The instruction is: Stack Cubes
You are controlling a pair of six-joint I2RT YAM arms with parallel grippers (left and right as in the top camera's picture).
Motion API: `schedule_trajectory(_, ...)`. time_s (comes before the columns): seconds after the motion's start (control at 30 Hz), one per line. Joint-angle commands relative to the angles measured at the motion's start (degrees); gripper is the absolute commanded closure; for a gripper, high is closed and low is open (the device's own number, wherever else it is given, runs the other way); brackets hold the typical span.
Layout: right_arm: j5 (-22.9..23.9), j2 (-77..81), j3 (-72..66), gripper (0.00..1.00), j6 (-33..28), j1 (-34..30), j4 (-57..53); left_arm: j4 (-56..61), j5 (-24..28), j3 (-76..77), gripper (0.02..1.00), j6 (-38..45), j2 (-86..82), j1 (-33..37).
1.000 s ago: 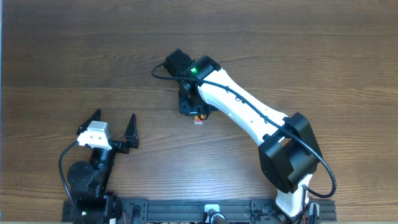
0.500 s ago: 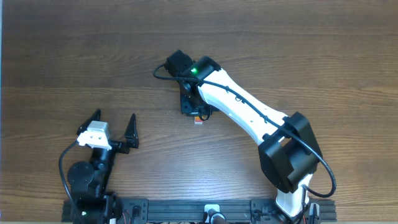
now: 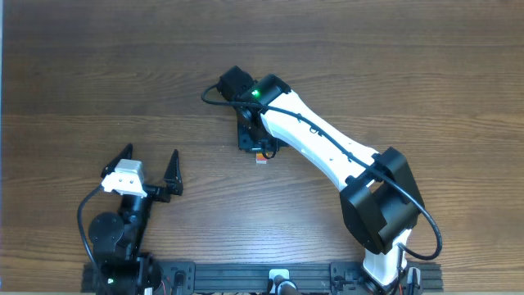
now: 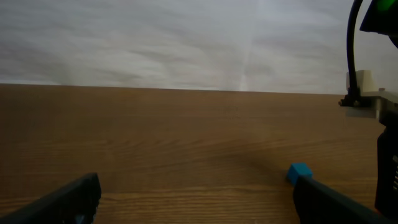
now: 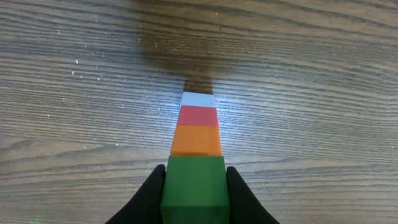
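Note:
A stack of cubes stands on the wooden table: a white cube [image 5: 197, 99] at the bottom, a red cube [image 5: 199, 116] on it, then an orange cube [image 5: 195, 140]. A green cube [image 5: 193, 190] sits on top, squarely in line with the others. My right gripper [image 5: 194, 169] is shut on the green cube, one finger on each side. From above, the right gripper [image 3: 254, 146] is near the table's middle, with the stack [image 3: 261, 158] peeking out beside it. My left gripper [image 3: 151, 151] stands open and holds nothing at the front left, also seen in its own wrist view [image 4: 196, 180].
The right arm [image 3: 327, 152] runs diagonally from its base at the front right to the table's middle. Bare wooden table [image 3: 393, 65] lies all around the stack. A small blue piece [image 4: 299, 171] shows at one left fingertip; whether it is a cube I cannot tell.
The right gripper shifted very slightly about a second ago and has held still since. The left arm has not moved.

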Motion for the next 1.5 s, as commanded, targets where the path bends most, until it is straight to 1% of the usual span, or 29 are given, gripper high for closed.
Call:
schedule_trajectory(0.03, 0.98, 0.83, -0.63, 0.991, 0.42, -0.42, 0.17, -0.17, 0.52, -0.24, 0.023, 0.63, -0.35, 0.31)
schedule_trajectory(0.37, 0.74, 0.85, -1.95, 0.985, 0.42, -0.42, 1.09, -0.17, 0.52, -0.24, 0.02, 0.63, -0.35, 0.31)
schedule_trajectory(0.47, 0.74, 0.85, -1.97, 0.963, 0.42, -0.42, 1.09, -0.17, 0.52, -0.24, 0.02, 0.63, -0.35, 0.31)
schedule_trajectory(0.57, 0.7, 0.85, -1.97, 0.783, 0.42, -0.42, 1.22, -0.17, 0.52, -0.24, 0.023, 0.61, -0.35, 0.31)
schedule_trajectory(0.6, 0.68, 0.85, -1.97, 0.698, 0.42, -0.42, 1.22, -0.17, 0.52, -0.24, 0.02, 0.63, -0.35, 0.31)
schedule_trajectory(0.67, 0.39, 0.85, -1.97, 0.406, 0.42, -0.42, 1.25, -0.17, 0.52, -0.24, 0.023, 0.63, -0.35, 0.31)
schedule_trajectory(0.7, 0.28, 0.85, -1.97, 0.312, 0.42, -0.42, 1.29, -0.17, 0.52, -0.24, 0.02, 0.63, -0.35, 0.31)
schedule_trajectory(0.83, 0.28, 0.85, -1.97, 0.099, 0.42, -0.39, 1.33, -0.17, 0.52, -0.24, 0.02, 0.61, -0.35, 0.31)
schedule_trajectory(0.93, 0.22, 0.85, -1.97, 0.007, 0.42, -0.31, 1.66, -0.17, 0.52, -0.24, 0.023, 0.63, -0.35, 0.31)
schedule_trajectory(1.07, -0.74, 0.85, -1.75, 0.007, 0.42, -0.31, 2.64, -0.17, 0.52, -0.24, 0.02, 0.61, -0.35, 0.31)
schedule_trajectory(1.17, -0.57, 0.85, 0.17, 0.007, 0.33, -0.66, 1.86, -0.17, 0.52, -0.24, 0.023, 0.63, -0.35, 0.31)
schedule_trajectory(1.27, 1.05, 0.85, 4.24, 0.009, -1.42, -1.22, -0.5, -0.17, 0.52, -0.24, 0.023, 0.63, -0.35, 0.31)
schedule_trajectory(1.33, 3.43, 0.9, 8.98, 0.009, -2.82, -1.97, -3.17, -0.17, 0.52, -0.24, 0.02, 0.63, -0.35, 0.31)
schedule_trajectory(1.5, 3.56, 2.91, 14.97, 0.007, -5.27, -4.09, -5.81, -0.17, 0.52, -0.24, 0.023, 0.63, -0.35, 0.31)
